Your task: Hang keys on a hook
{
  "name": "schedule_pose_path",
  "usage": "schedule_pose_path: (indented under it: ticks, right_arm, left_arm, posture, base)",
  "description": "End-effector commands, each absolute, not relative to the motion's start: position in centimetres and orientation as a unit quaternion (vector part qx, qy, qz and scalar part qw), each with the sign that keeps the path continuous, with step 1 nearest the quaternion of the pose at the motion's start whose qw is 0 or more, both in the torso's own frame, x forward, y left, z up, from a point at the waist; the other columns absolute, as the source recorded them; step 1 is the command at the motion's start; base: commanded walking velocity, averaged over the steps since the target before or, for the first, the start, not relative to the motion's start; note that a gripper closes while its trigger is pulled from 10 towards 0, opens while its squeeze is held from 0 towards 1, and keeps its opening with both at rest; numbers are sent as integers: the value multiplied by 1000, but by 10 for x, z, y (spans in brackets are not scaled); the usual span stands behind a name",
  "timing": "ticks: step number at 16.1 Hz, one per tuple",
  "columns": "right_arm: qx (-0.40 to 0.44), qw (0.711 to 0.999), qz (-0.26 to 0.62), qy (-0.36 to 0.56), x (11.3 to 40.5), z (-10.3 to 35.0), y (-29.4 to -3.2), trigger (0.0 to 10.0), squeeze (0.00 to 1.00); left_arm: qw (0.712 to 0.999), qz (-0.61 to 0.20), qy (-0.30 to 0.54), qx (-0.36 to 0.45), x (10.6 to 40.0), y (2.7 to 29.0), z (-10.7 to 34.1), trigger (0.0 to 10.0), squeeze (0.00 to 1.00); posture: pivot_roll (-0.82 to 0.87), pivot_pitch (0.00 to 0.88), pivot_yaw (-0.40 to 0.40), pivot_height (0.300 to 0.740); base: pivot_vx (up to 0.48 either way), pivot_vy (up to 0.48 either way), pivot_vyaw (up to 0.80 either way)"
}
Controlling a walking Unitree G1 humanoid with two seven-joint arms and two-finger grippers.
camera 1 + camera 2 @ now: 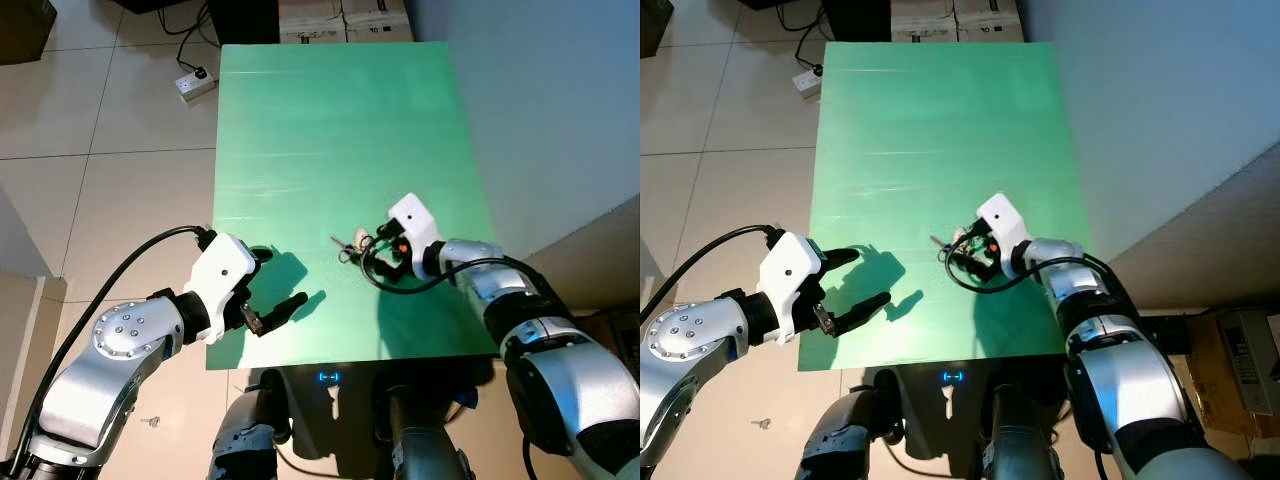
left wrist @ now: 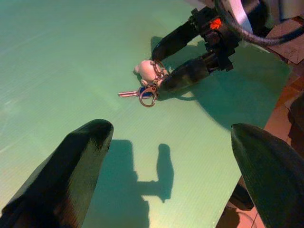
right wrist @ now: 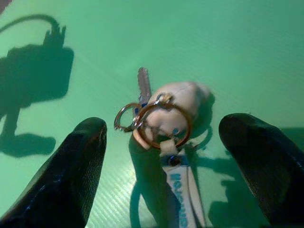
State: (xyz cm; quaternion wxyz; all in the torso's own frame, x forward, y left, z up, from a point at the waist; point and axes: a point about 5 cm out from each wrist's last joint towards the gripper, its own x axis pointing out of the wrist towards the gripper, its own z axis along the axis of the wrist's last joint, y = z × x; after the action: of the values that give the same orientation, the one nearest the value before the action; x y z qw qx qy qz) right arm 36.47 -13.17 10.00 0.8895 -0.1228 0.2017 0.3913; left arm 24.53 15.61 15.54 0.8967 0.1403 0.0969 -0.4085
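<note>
Task judged early: small bunch of metal keys with rings and a pale plush fob [image 3: 164, 116] lay ungrasped on the flat green worktop [image 1: 330, 130], lower centre of the head view; pick-up and hanging all left. No hook made out. Right tool [image 1: 372, 250] lowered over the bunch, fingers spread, keys between them. Left tool [image 1: 270, 290] hovered at lower left, likewise spread, holding nothing.
</note>
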Motion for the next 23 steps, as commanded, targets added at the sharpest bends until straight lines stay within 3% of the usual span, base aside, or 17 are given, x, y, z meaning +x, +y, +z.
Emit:
schedule_pose_path:
  ticks: [1,2,3,4,7,23]
  right_arm:
    - [-127,886,394,211,362,95,-130,8627,0]
    - [-128,885,393,213,362,94,-128,4745,0]
    - [-128,885,393,214,362,94,-128,4745,0]
    - [-128,885,392,214,362,94,-128,2000,0]
    - [-125,887,391,209,362,93,-128,0,0]
    - [-109,888,392,214,359,90,-131,0,0]
  left_arm:
    - [890,-421,102,140,241,154,154,10000,0]
    - [890,-422,103,140,240,154,154,10000,0]
    - [889,-423,103,140,240,154,154,10000,0]
    - [888,-425,104,141,240,153,154,10000,0]
    - [888,-426,104,141,239,152,154,10000,0]
    - [888,-424,102,144,241,153,155,10000,0]
  posture:
    - [22,368,15,740]
    - [21,369,17,740]
    - [21,369,17,740]
    - [21,368,17,740]
    - [22,370,18,740]
    - [24,375,14,740]
  base:
    - [0,0,0]
    - [0,0,0]
    - [0,0,0]
    - [0,0,0]
    - [0,0,0]
    - [0,0,0]
